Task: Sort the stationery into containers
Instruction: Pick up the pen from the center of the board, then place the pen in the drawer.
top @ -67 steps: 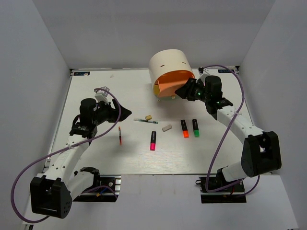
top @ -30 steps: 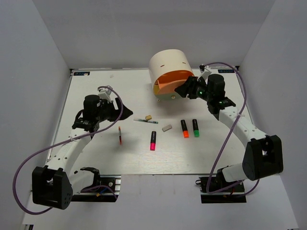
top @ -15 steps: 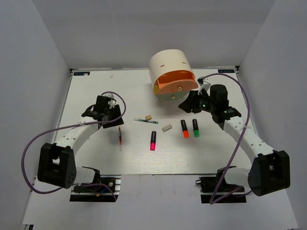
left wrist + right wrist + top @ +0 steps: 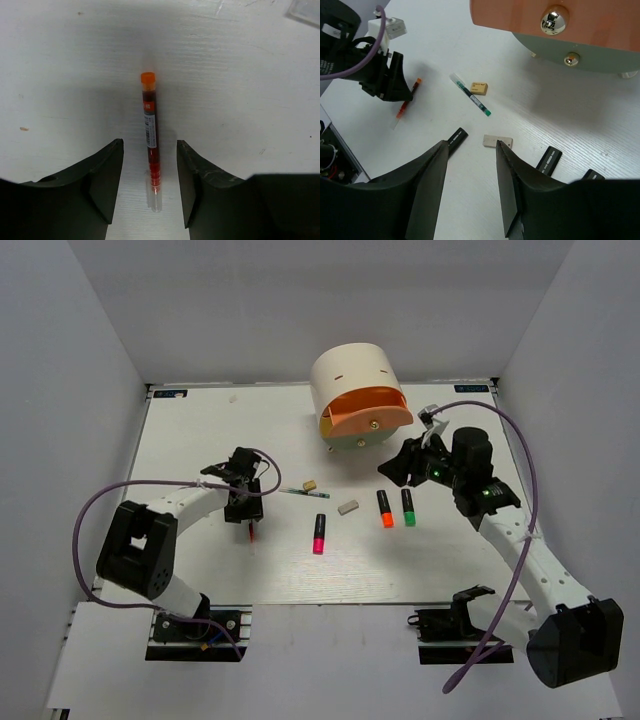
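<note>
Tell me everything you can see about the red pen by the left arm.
The red pen is a thin clear tube with red ink, a small printed label and an orange cap at its far end. It lies flat on the white table, lengthwise between the left arm's open fingers, which flank it without visibly touching.

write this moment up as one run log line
left gripper open, straddling red pen | right gripper open, empty | orange drawer pulled out
</note>
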Controlling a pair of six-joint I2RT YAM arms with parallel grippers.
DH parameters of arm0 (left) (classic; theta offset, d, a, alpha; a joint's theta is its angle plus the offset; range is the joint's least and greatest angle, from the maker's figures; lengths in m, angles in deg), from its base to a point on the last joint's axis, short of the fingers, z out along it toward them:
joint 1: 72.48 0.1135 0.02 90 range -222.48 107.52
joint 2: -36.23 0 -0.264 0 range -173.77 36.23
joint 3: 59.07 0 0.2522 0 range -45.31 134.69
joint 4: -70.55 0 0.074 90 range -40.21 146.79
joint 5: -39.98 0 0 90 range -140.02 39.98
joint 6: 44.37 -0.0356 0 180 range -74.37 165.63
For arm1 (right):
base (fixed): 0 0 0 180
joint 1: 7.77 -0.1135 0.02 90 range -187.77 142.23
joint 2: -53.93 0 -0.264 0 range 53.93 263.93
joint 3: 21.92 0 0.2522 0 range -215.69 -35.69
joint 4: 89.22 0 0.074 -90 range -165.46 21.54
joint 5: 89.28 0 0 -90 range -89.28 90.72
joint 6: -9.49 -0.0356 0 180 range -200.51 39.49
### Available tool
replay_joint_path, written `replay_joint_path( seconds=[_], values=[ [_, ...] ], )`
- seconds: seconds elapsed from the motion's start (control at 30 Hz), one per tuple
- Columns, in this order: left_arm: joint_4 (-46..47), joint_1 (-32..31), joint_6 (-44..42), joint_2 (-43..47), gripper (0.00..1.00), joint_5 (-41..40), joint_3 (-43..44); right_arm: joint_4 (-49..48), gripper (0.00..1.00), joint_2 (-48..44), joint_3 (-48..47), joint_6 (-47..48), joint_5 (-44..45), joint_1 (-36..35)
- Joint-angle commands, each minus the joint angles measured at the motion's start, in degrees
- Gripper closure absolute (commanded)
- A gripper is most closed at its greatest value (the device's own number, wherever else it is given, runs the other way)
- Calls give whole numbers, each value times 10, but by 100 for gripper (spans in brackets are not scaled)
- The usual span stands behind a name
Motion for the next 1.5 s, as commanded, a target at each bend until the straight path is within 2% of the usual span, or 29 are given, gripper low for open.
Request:
replay_joint_path(
  seconds=[0.0,0.13,0.3,0.4,0.53,0.67,0.77,0.83,0.9,0.97,1.13,1.17,1.33,1.43,1.47],
  values=[
    [-8,-14,16,-13,43,-38,32,-18,51,-23,10,7,-14,2],
    [-13,-27,22,-41,49,-53,38,-20,50,-35,13,7,-14,1],
    [-24,-27,27,-55,63,-60,45,-20,48,-48,15,4,-17,4],
    [-19,-32,27,-55,65,-47,39,-22,48,-58,17,4,-17,3],
    [-18,-32,27,-55,74,-33,39,-24,47,-67,20,5,-22,4],
    [17,-37,16,22,80,13,39,-22,44,-76,21,23,-43,4],
    [41,-44,4,75,89,59,59,-27,44,-97,23,35,-58,6],
    [62,-50,-1,120,95,78,81,-35,52,-109,27,38,-57,6],
    [83,-56,-8,155,96,109,93,-45,58,-117,32,42,-55,6],
    [118,-56,-21,171,97,149,111,-46,62,-122,34,46,-48,4],
    [226,-67,-27,191,100,233,136,-53,62,-138,36,52,-20,6],
    [274,-67,-27,191,100,251,136,-53,62,-137,36,52,-19,5],
    [461,-72,24,178,100,283,136,-73,60,-150,46,53,-11,4],
    [549,-84,56,149,100,283,130,-75,60,-151,48,54,-6,5],
    [605,-84,62,141,100,278,125,-76,60,-152,48,56,-3,6]
  ],
)
